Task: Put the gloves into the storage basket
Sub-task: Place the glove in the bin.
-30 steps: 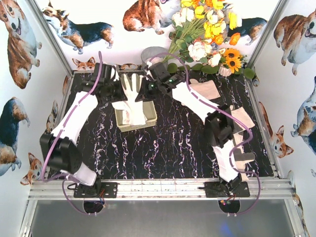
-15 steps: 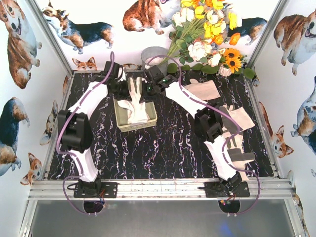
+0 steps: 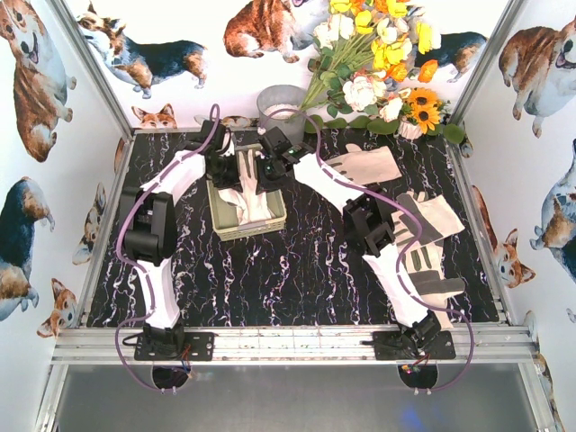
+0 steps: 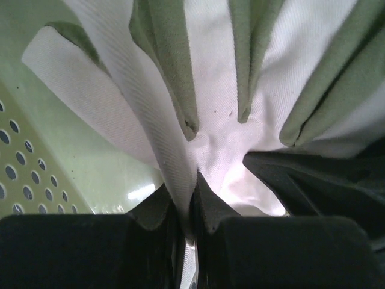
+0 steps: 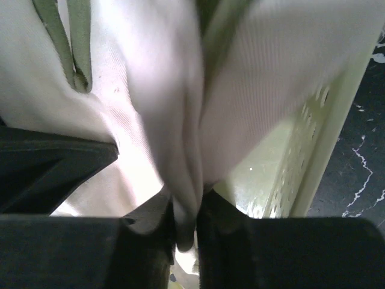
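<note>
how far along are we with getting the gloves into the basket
Done: as far as the pictures show, nothing lies loose in the basket yet. In hand: the left gripper and right gripper are both shut on one glove, which hangs into the basket. Left: let it go, then move at least three more gloves lying on the right side of the table.
</note>
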You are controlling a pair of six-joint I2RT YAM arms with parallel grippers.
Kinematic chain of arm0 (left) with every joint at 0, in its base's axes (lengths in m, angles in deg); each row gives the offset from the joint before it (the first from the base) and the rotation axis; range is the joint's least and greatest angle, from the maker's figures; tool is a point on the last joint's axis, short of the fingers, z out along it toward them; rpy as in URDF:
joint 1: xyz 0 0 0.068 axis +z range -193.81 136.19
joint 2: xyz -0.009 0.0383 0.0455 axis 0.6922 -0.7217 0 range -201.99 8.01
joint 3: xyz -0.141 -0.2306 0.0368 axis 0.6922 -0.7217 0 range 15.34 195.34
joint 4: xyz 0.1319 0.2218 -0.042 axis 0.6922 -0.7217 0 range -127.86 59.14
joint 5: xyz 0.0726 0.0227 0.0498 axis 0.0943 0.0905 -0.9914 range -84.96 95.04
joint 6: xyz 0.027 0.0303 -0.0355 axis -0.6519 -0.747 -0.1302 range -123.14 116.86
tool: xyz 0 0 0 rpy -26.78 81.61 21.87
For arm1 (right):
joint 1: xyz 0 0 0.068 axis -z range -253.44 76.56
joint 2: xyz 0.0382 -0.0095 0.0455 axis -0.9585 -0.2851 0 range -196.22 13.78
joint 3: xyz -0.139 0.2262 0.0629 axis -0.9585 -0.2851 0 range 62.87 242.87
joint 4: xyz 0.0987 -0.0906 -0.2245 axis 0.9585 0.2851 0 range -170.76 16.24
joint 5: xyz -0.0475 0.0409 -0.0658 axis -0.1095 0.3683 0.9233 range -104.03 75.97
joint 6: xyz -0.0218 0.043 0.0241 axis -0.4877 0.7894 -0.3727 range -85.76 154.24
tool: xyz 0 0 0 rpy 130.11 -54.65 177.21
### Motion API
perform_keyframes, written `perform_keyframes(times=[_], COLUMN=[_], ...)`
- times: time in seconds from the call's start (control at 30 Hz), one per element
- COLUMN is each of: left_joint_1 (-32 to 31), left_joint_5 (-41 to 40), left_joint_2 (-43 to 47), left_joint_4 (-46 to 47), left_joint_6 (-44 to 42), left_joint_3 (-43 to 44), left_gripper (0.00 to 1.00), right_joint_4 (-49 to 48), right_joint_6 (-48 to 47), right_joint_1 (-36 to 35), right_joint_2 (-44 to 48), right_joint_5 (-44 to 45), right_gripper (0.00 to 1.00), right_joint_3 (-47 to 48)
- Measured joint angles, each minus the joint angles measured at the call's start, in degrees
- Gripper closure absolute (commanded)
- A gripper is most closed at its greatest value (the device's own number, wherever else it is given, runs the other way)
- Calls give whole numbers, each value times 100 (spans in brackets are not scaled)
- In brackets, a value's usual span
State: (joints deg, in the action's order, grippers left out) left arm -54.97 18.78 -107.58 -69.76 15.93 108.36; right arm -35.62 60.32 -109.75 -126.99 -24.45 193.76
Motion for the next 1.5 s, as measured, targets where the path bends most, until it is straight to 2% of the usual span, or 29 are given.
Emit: perform_keyframes(times=[0.13,0.2,0.53,0.83,1.07,1.23,1.27,1.5], left_joint_1=[9,26,90,96,111,116,116,122], left_joint_5=[-142,-195,-175,131,323,426,452,413], left_joint_2=[-109,-164,-538,-693,-846,-949,-973,-1080], left_joint_4=[-28,-68,-81,111,260,247,236,83], left_joint_6=[-105,-146,-227,-31,160,131,103,-107], left_joint_3=[9,9,109,170,199,363,415,680], left_gripper=[100,100,100,100,100,100,99,60], right_joint_4=[111,120,162,35,35,114,114,136], right_joint_6=[-155,-203,-271,-68,184,299,313,365], right_joint_1=[13,55,216,372,573,645,640,632], right_joint_2=[-35,-35,446,1930,1965,1961,1963,1963], right_joint_5=[157,212,297,299,273,275,271,284], right_gripper=[43,37,32,33,34,34,34,33], right_joint_3=[168,286,321,-791,-1440,-1552,-1552,-1558])
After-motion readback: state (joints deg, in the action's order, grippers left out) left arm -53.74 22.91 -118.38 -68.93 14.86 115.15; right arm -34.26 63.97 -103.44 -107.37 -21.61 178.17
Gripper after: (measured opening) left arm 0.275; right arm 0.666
